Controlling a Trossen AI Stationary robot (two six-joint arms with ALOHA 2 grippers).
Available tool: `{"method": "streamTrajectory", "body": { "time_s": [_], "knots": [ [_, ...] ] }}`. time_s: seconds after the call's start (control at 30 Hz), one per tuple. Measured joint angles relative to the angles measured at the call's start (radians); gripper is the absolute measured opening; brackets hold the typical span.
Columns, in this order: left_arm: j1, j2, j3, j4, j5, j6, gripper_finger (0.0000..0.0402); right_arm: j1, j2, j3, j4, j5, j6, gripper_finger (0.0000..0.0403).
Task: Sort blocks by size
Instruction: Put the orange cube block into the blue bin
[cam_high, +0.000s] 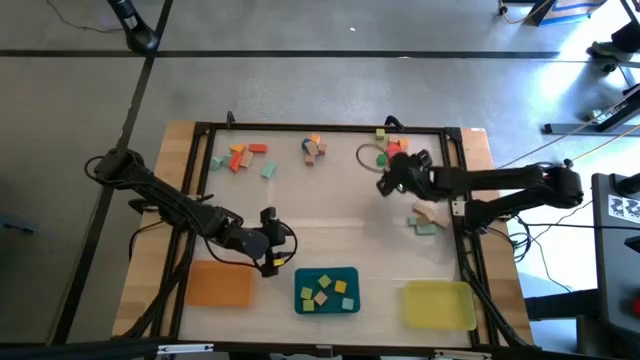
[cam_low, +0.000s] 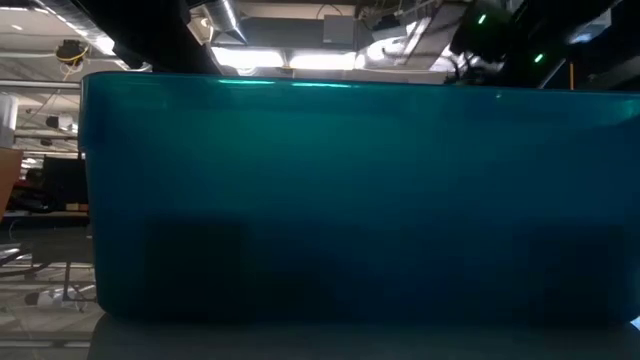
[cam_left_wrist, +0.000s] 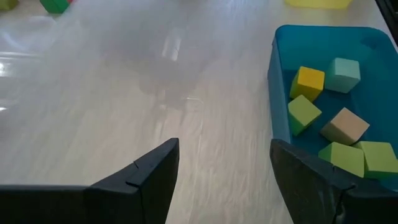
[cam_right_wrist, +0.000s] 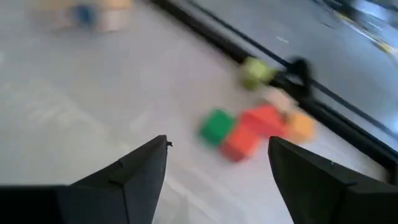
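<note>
Loose blocks lie in groups on the table: orange and mint ones at the far left (cam_high: 243, 156), a small group at the far middle (cam_high: 314, 148), red, green and orange ones at the far right (cam_high: 390, 148) (cam_right_wrist: 245, 134), and tan and mint ones at the right (cam_high: 427, 220). Several yellow, green, tan and mint blocks lie in the teal tray (cam_high: 327, 291) (cam_left_wrist: 333, 134). My left gripper (cam_high: 272, 240) (cam_left_wrist: 224, 174) is open and empty beside the teal tray. My right gripper (cam_high: 388, 180) (cam_right_wrist: 217, 168) is open and empty, near the far-right group.
An orange tray (cam_high: 218, 285) lies at the near left and a yellow tray (cam_high: 438, 305) at the near right. A dark frame (cam_high: 330, 128) borders the table. The teal tray's wall (cam_low: 350, 200) fills the low view. Bare tabletop lies in the middle.
</note>
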Motion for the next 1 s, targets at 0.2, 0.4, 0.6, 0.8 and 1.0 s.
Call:
{"method": "streamTrajectory", "body": {
  "time_s": [0.2, 0.4, 0.6, 0.8, 1.0],
  "knots": [
    [0.000, 0.000, 0.000, 0.000, 0.000, 0.003, 0.0237, -0.177, 0.103, 0.000, 0.007, -0.039, 0.020, 0.0275],
    [0.000, 0.000, 0.000, 0.000, 0.000, 0.008, 0.0237, -0.260, 0.209, 0.000, 0.089, -0.100, 0.020, 0.0275],
    [0.000, 0.000, 0.000, 0.000, 0.000, 0.008, 0.0237, -0.307, 0.262, 0.000, 0.146, -0.100, 0.017, 0.0275],
    [0.000, 0.000, 0.000, 0.000, 0.000, 0.008, 0.0237, -0.332, 0.295, 0.001, 0.155, -0.108, 0.007, 0.0275],
    [0.000, 0.000, 0.000, 0.000, 0.000, 0.008, 0.0237, -0.322, 0.301, 0.005, 0.122, -0.116, -0.009, 0.0275]
  ]
}}
